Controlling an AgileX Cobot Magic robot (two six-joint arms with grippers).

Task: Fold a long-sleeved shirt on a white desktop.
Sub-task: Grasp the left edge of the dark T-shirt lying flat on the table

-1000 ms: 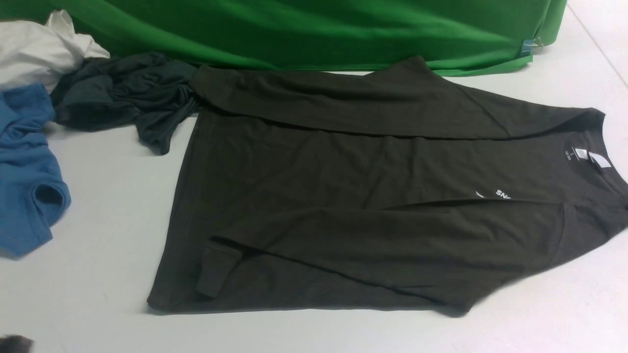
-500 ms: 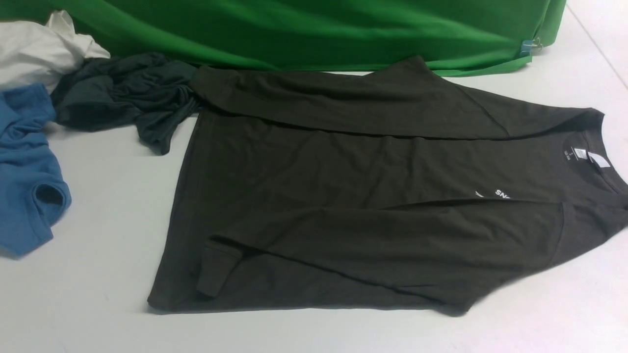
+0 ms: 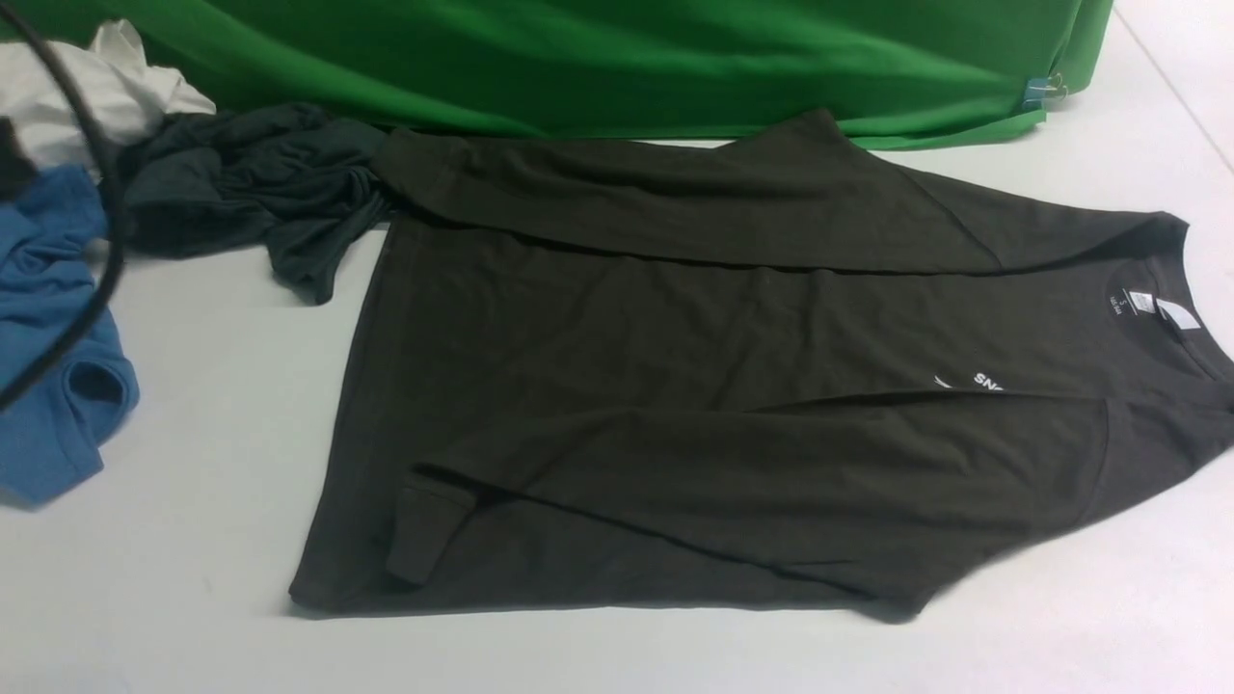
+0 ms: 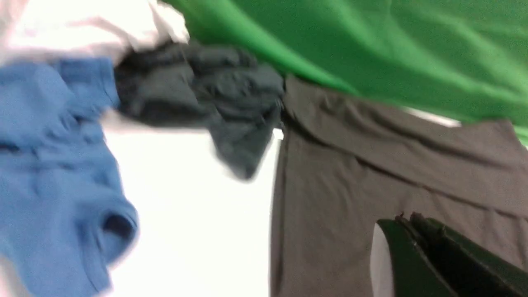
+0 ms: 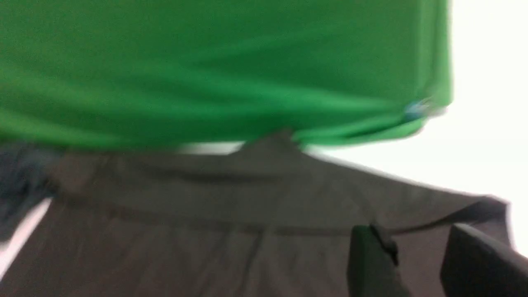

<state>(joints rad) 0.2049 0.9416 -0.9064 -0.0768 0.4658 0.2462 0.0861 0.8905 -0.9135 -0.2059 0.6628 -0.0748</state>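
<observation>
Just in front of the green cloth [image 3: 578,58], the long-sleeved shirt [image 3: 675,328] lies flat on the white desktop [image 3: 193,540]. It lies lengthwise along the cloth's hem, with its far shoulder touching that hem. Its neck, with the white neck labels [image 3: 1157,306], points toward the cloth's right end, where a small blue clip [image 3: 1036,92] sits. Both sleeves are laid across the body, one on the side nearer the cloth and one on the side away from it. The cuff [image 3: 424,530] of the outer sleeve is bent back. White chest lettering [image 3: 988,381] shows partly from under that sleeve. Toward the cloth's left end a crumpled blackish-teal garment [image 3: 241,183] touches the shirt's hem corner. Beyond it lie a white garment [image 3: 77,87] and a blue T-shirt [image 3: 48,386], with a black cable [image 3: 101,212] curving across them. In the blurred left wrist view, the left gripper [image 4: 406,218] hangs over the shirt with its fingers pressed together on nothing. In the right wrist view, also blurred, the right gripper [image 5: 414,235] hangs above the shirt near the neck. Its jaws are parted and nothing is between them.
</observation>
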